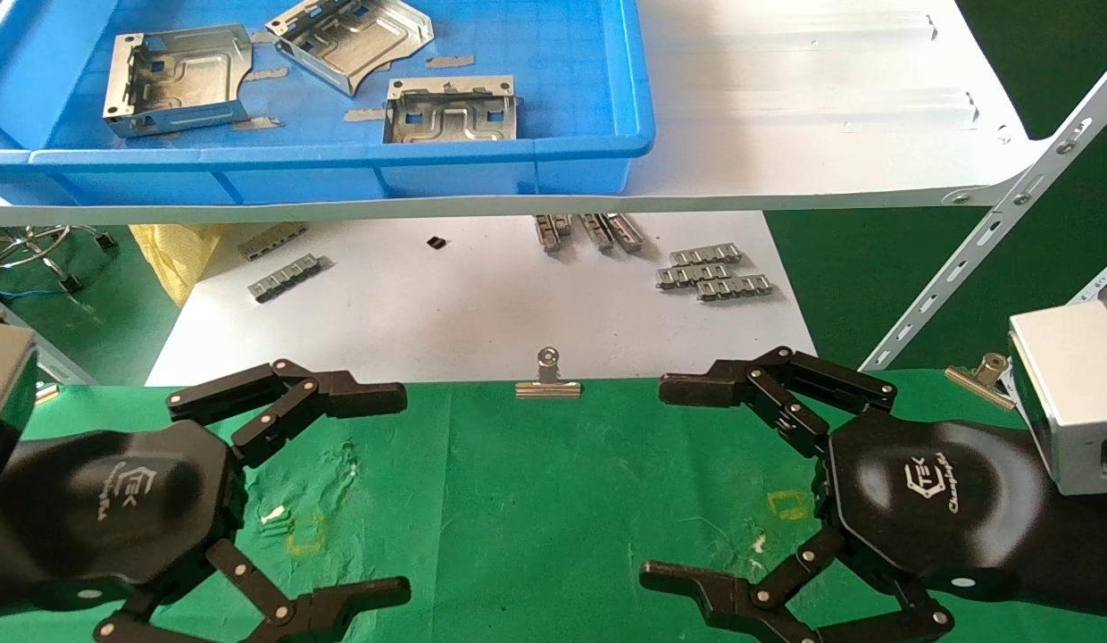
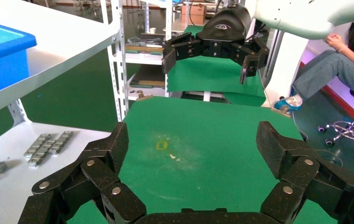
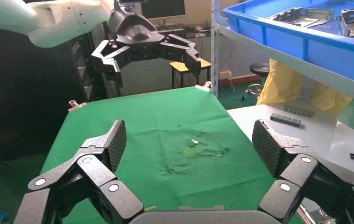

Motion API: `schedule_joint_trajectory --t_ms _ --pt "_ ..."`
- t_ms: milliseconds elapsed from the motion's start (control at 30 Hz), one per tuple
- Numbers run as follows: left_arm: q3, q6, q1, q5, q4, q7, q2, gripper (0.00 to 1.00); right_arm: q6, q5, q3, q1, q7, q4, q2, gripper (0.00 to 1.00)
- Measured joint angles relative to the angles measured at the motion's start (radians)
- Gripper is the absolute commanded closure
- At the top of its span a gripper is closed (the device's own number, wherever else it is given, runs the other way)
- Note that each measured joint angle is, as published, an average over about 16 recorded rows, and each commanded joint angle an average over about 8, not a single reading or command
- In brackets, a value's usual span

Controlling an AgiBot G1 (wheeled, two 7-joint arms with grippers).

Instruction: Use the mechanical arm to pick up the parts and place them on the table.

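Head view shows my left gripper and right gripper hovering high over the green table, facing each other, both with jaws spread wide and holding nothing; the left wrist view confirms my left gripper gaping over bare cloth; three silvery parts lie in the blue bin on the white shelf, well apart from both grippers; small ridged strips rest on the white sheet below.
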Motion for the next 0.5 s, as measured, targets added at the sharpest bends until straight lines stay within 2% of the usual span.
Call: schedule_joint_trajectory --t_ms 67,133,167,300,367,433,500 --pt "0.000 0.000 0.000 0.000 0.000 0.000 0.000 0.00 0.000 0.000 0.000 0.000 0.000 0.000 0.000 0.83" --pt "0.000 0.000 0.000 0.000 0.000 0.000 0.000 0.00 0.000 0.000 0.000 0.000 0.000 0.000 0.000 0.88" --pt "0.000 0.000 0.000 0.000 0.000 0.000 0.000 0.00 0.000 0.000 0.000 0.000 0.000 0.000 0.000 1.00" --pt "0.000 0.000 0.000 0.000 0.000 0.000 0.000 0.00 0.000 0.000 0.000 0.000 0.000 0.000 0.000 0.99" --pt "0.000 0.000 0.000 0.000 0.000 0.000 0.000 0.00 0.000 0.000 0.000 0.000 0.000 0.000 0.000 0.94" --pt "0.000 0.000 0.000 0.000 0.000 0.000 0.000 0.00 0.000 0.000 0.000 0.000 0.000 0.000 0.000 0.82" --pt "0.000 0.000 0.000 0.000 0.000 0.000 0.000 0.00 0.000 0.000 0.000 0.000 0.000 0.000 0.000 0.60"
